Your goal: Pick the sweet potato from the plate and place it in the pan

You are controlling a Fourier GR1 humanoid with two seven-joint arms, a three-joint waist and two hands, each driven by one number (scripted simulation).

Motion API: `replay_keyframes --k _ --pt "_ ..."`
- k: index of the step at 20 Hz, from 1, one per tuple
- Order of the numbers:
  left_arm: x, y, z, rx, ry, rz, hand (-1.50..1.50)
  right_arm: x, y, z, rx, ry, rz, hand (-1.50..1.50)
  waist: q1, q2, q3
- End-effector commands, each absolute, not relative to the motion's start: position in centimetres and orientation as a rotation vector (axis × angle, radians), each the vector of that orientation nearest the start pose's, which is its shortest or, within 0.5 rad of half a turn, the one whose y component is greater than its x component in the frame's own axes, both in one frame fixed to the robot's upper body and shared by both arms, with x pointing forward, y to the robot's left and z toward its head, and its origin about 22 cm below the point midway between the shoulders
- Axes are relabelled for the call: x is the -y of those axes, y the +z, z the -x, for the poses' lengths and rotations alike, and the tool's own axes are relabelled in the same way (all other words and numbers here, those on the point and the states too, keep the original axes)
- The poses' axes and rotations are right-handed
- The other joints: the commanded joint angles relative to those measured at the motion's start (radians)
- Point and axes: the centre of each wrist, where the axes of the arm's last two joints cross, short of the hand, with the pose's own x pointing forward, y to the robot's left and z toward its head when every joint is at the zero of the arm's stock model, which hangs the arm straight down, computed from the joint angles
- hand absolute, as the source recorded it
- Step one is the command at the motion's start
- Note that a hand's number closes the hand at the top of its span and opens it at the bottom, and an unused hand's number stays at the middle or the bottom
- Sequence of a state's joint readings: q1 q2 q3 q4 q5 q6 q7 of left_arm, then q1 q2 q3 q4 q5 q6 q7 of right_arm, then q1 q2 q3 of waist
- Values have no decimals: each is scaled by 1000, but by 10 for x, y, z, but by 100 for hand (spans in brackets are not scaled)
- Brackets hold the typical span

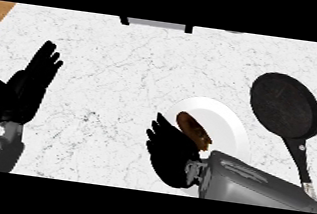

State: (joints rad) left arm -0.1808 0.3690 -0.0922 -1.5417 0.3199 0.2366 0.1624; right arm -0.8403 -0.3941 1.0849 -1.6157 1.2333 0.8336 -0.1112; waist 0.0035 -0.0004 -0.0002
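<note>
White marble table (121, 74), wooden strips showing at far left and far right corners. Round white plate (226, 125) right of centre, toward the near side. On the plate, brown sweet potato (192, 128), lying on the left part of it, long axis running near to far. Just right of the plate, black pan (284, 105), round, nothing inside, with black handle (299, 160) pointing toward the near edge and ending in a metal tip.

Right hand (166, 153) at the near-left rim of the plate, coming in on a grey forearm (263, 186) from the lower right. Fingers curved and fanned toward the sweet potato, tips beside its near-left side; cannot tell whether touching or closed around it. Sweet potato not lifted, not in the pan.

Left hand (26, 86) at the left edge, well apart from plate and pan, fingers straight and spread, pointing far, holding nothing.

Grey object partly visible at the far edge, centre.
</note>
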Motion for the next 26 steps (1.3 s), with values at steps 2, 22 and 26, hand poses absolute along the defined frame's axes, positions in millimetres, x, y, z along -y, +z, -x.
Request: replay_keyframes --k 2,22,26 --pt "-267 44 -284 1507 37 -103 0 42 91 -246 -945 -2858 -859 -150 -1 1 0" --pt "-280 67 -277 1539 42 -88 0 54 32 -289 -904 -2921 -882 -150 2 1 0" --pt "-284 55 -284 1521 58 -83 0 57 18 -302 -943 -2948 -833 -150 1 2 0"
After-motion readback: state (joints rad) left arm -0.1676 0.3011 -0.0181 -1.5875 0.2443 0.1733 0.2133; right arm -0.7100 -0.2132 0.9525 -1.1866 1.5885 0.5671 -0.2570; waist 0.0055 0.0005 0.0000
